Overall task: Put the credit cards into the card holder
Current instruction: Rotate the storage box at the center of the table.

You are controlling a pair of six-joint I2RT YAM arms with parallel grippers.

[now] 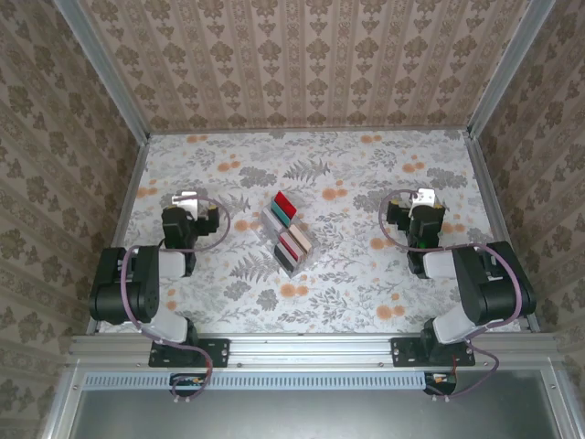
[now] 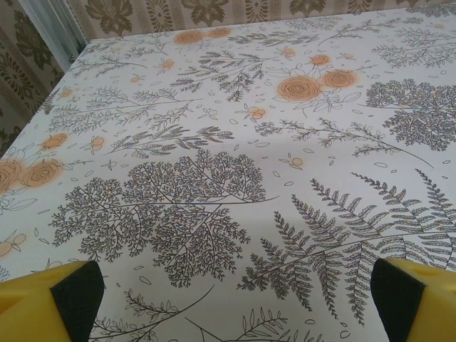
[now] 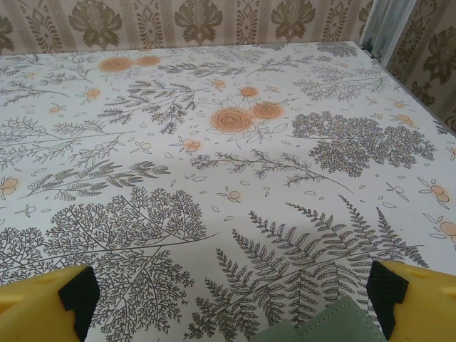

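Several credit cards stand in a clear slotted rack (image 1: 277, 227) at mid-table: a red one (image 1: 285, 203), a teal one (image 1: 279, 213), a beige one (image 1: 301, 240) and darker ones in front of it. A corner of the grey-green card holder (image 3: 322, 325) lies on the cloth at the bottom edge of the right wrist view, between the wide-apart fingers (image 3: 65, 298) of my right gripper (image 3: 231, 299). That gripper (image 1: 423, 196) is open and sits right of the rack. My left gripper (image 1: 189, 198) sits left of the rack, open (image 2: 231, 299) over bare cloth.
A floral tablecloth (image 1: 347, 165) covers the table, bounded by metal rails (image 1: 128, 174) and patterned walls on three sides. Both arms are folded back near the front edge, with cloth free behind and beside the rack.
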